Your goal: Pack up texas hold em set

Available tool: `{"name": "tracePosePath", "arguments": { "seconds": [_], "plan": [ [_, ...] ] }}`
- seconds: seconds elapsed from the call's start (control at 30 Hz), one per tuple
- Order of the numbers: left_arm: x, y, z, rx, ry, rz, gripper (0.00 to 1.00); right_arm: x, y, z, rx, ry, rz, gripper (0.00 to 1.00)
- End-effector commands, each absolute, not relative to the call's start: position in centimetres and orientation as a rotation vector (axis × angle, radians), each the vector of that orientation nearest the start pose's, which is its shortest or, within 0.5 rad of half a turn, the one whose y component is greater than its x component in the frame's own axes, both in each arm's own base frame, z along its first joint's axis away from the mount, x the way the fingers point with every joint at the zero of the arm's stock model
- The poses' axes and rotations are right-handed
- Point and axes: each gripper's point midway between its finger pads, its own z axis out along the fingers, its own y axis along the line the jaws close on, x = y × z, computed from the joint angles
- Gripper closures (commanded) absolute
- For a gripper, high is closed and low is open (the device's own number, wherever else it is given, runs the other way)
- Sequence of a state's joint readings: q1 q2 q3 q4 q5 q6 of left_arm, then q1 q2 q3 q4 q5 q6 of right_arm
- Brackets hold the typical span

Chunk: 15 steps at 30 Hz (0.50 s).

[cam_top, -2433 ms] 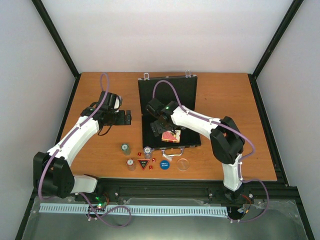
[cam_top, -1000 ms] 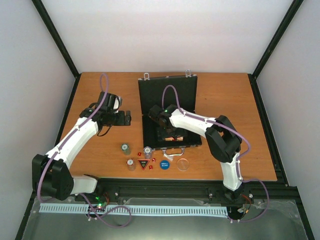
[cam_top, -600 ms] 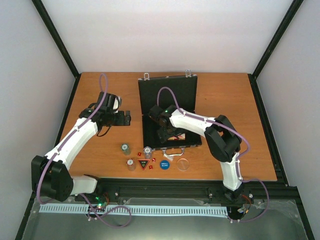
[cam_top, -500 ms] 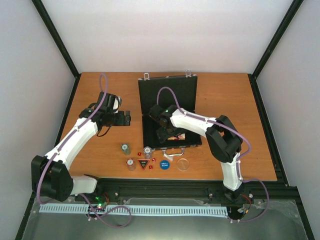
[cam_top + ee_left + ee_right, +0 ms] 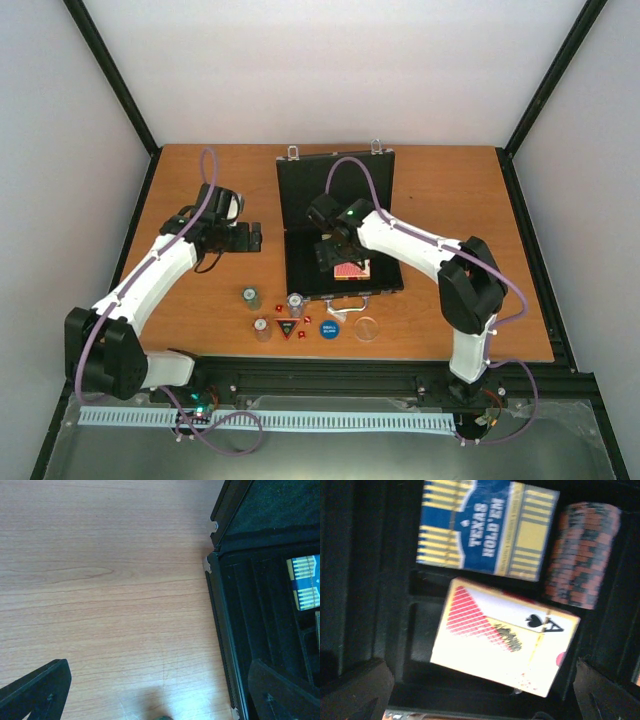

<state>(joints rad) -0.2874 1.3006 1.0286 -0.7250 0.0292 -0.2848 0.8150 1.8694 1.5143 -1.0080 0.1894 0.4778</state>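
The black case point(image 5: 338, 185) of the texas hold em set lies open mid-table, lid up at the back. In the right wrist view its tray holds a blue card deck point(image 5: 487, 527), a red-and-cream deck point(image 5: 505, 637) lying slightly askew, and a red-black chip stack point(image 5: 582, 555). My right gripper point(image 5: 336, 257) hovers open just above the red deck point(image 5: 351, 270), touching nothing. Left of the case my left gripper point(image 5: 256, 237) hangs open and empty over bare wood. The left wrist view shows the case's left edge point(image 5: 220, 630) and the blue deck point(image 5: 304, 580).
In front of the case stand three small chip stacks point(image 5: 251, 297) point(image 5: 262, 328) point(image 5: 296, 303). Beside them lie red dice point(image 5: 278, 308), a dark triangular piece point(image 5: 285, 327), the blue round button point(image 5: 329, 327) and a clear disc point(image 5: 367, 328). The case handle point(image 5: 345, 303) points toward me.
My right gripper has drawn back and up off the red deck, which now lies uncovered in the tray. The right elbow has swung to the right. The left arm has not moved.
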Motion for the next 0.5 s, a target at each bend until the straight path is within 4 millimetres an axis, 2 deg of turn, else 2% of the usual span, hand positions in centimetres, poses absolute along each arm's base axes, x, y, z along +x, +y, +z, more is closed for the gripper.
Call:
{"name": "tracePosePath", "arguments": {
  "seconds": [0.0,0.27,0.47],
  "plan": [
    [32.8,-10.1,16.2,0.008,2.565,-0.250,0.00,30.6,24.2,9.0,-0.306,2.867,-0.078,0.00],
    [32.7,-10.0,15.9,0.009,2.574,-0.239,0.00,31.1,22.6,6.6,-0.221,2.945,-0.027,0.00],
    [32.8,-10.0,15.9,0.010,2.576,-0.235,0.00,30.8,24.1,5.2,-0.253,2.996,0.133,0.00]
  ]
}}
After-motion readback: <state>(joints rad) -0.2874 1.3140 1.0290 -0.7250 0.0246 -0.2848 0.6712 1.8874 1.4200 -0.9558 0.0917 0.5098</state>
